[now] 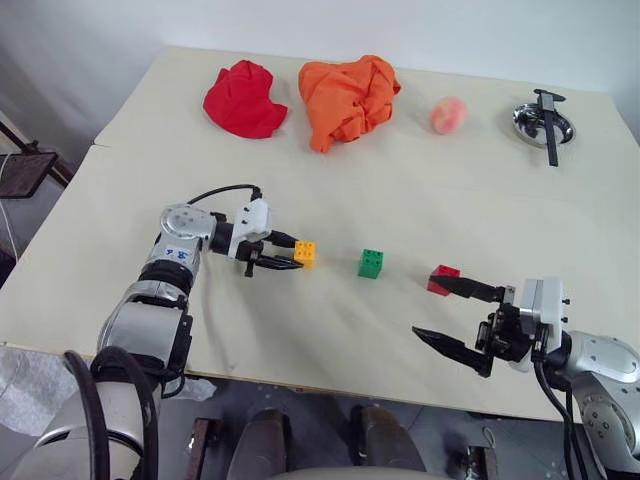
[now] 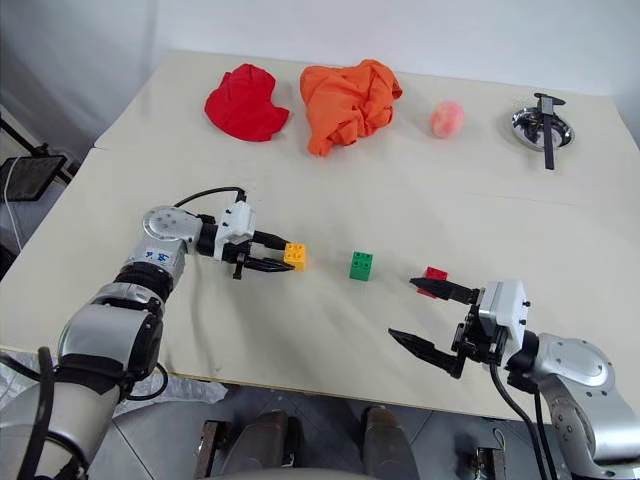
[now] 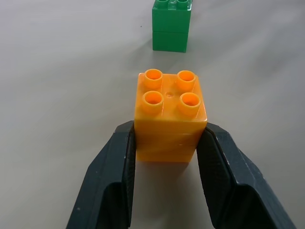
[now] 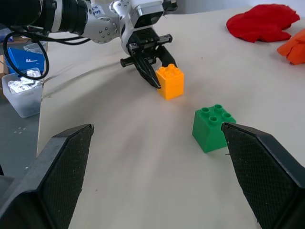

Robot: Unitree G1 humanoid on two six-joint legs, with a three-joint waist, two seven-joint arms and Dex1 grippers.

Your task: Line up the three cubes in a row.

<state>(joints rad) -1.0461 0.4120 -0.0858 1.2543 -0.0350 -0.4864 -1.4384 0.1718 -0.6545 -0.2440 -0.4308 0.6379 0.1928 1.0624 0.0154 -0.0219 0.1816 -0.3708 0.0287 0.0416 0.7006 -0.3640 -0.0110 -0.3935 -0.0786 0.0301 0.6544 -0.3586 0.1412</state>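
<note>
**Inspector A:** Start with the table (image 1: 120, 340). What stood on it?

**Inspector B:** Along the far edge lay a red cloth (image 1: 244, 98), an orange cloth (image 1: 348, 98), a pink ball (image 1: 448, 114) and a metal dish (image 1: 541, 122) with a dark tool across it. None of these bore on the job.

**Inspector A:** And the cubes?

**Inspector B:** All three sat on the near half, in a rough line across the table: the orange cube (image 1: 305, 253) on the left, the green cube (image 1: 371, 263) in the middle, the red cube (image 1: 442, 279) on the right. The spacing was fairly even, but the line sloped, the red one sitting nearest the robot.

**Inspector A:** The grippers?

**Inspector B:** The left gripper (image 3: 167, 157) had its fingers narrow, one against each side of the orange cube, which rested on the table. The right gripper (image 1: 455, 318) was spread wide and empty, its upper finger just beside the red cube.

**Inspector A:** Your finding?

**Inspector B:** In my judgement, largely done; release and perhaps some straightening remained.
</note>
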